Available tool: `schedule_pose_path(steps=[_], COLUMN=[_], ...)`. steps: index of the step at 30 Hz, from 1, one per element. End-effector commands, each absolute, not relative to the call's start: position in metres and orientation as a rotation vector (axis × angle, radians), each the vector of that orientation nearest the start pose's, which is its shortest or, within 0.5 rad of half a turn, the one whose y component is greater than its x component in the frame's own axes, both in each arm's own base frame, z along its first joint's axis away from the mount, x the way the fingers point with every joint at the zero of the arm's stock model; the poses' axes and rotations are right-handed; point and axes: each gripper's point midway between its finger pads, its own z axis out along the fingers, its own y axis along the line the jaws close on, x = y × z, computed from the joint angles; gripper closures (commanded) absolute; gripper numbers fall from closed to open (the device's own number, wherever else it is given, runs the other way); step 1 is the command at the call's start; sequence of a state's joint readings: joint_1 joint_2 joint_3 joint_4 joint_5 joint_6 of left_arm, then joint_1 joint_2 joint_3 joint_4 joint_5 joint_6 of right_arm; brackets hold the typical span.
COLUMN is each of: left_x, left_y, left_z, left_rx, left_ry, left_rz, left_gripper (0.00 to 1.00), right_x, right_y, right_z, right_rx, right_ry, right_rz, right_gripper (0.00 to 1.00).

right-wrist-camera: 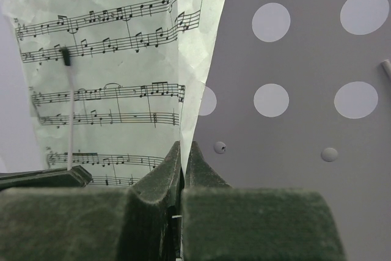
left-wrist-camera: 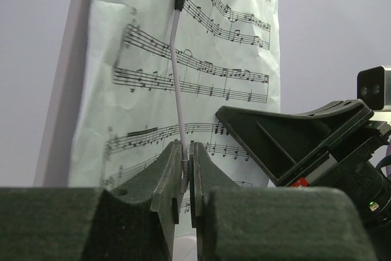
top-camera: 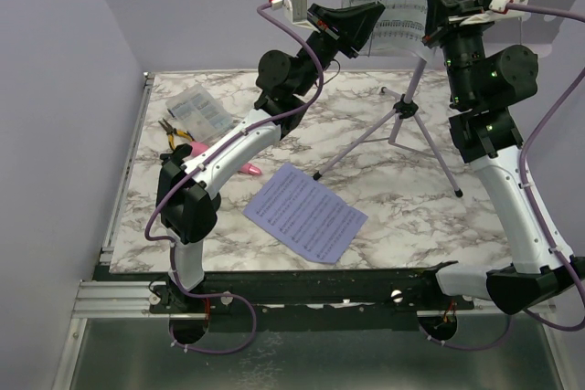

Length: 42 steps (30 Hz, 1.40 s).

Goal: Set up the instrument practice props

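Sheet-music pages [top-camera: 306, 212]: two, one on stand [top-camera: 539, 6], one on table [top-camera: 411, 198].

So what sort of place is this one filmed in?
Probably a lab robot cell rather than a real music room: a marble-pattern tabletop, plain lavender walls boxing it in, and a metal mounting rail along the near edge.

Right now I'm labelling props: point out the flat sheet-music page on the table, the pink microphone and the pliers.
flat sheet-music page [top-camera: 306, 212]: top external, sheet's middle.
pink microphone [top-camera: 249, 169]: top external, its visible pink end.
pliers [top-camera: 179, 136]: top external, orange handles.
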<state>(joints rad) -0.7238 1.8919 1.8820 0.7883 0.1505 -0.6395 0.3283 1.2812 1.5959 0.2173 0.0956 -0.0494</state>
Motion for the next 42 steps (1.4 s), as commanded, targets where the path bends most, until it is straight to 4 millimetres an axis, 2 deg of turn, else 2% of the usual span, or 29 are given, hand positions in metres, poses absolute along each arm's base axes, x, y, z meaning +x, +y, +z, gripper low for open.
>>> schedule_pose_path(steps=[1, 8, 12, 14, 18, 22, 29, 31, 32, 34, 35, 37, 38, 40, 42], left_x=[0.355, 0.357, 0.357, 0.355, 0.348, 0.339, 0.316, 0.31, 0.303, 0.295, 0.288, 0.276, 0.271, 0.262, 0.258], left_y=[-0.398, -0.397, -0.392, -0.388, -0.381, -0.376, -0.353, -0.346, -0.341, -0.336, -0.332, -0.328, -0.324, -0.315, -0.306], left_z=[0.586, 0.586, 0.584, 0.583, 0.58, 0.572, 0.562, 0.553, 0.552, 0.538, 0.53, 0.513, 0.503, 0.479, 0.454], left_rx=[0.226, 0.209, 0.182, 0.168, 0.168, 0.167, 0.157, 0.159, 0.163, 0.18, 0.207, 0.273, 0.3, 0.342, 0.367], left_ry=[0.811, 0.825, 0.84, 0.849, 0.864, 0.894, 0.968, 1.016, 1.033, 1.107, 1.139, 1.197, 1.222, 1.269, 1.301], left_rz=[-1.39, -1.389, -1.385, -1.388, -1.388, -1.399, -1.405, -1.398, -1.397, -1.379, -1.364, -1.332, -1.308, -1.255, -1.185], left_gripper=[0.83, 0.76, 0.68, 0.6, 0.47, 0.39, 0.27, 0.24, 0.23, 0.18, 0.14, 0.05, 0.02, 0.01, 0.01], right_x=[0.377, 0.377, 0.378, 0.378, 0.376, 0.37, 0.355, 0.346, 0.343, 0.325, 0.316, 0.301, 0.297, 0.283, 0.271], right_y=[0.113, 0.111, 0.11, 0.109, 0.104, 0.102, 0.095, 0.09, 0.089, 0.085, 0.084, 0.085, 0.085, 0.087, 0.106], right_z=[0.593, 0.591, 0.591, 0.592, 0.594, 0.597, 0.592, 0.583, 0.571, 0.554, 0.54, 0.514, 0.495, 0.458, 0.415], right_rx=[-0.114, -0.106, -0.102, -0.088, -0.062, -0.057, -0.058, -0.054, -0.058, -0.046, -0.049, -0.057, -0.053, -0.027, -0.056], right_ry=[1.02, 1.022, 1.025, 1.026, 1.027, 1.021, 1.089, 1.135, 1.177, 1.224, 1.256, 1.325, 1.375, 1.459, 1.533], right_rz=[0.227, 0.217, 0.215, 0.213, 0.213, 0.216, 0.205, 0.201, 0.196, 0.225, 0.241, 0.272, 0.286, 0.348, 0.478], right_gripper=[0.99, 0.99, 0.99, 0.99, 0.86, 0.71, 0.53, 0.44, 0.37, 0.26, 0.19, 0.11, 0.07, 0.03, 0.01])
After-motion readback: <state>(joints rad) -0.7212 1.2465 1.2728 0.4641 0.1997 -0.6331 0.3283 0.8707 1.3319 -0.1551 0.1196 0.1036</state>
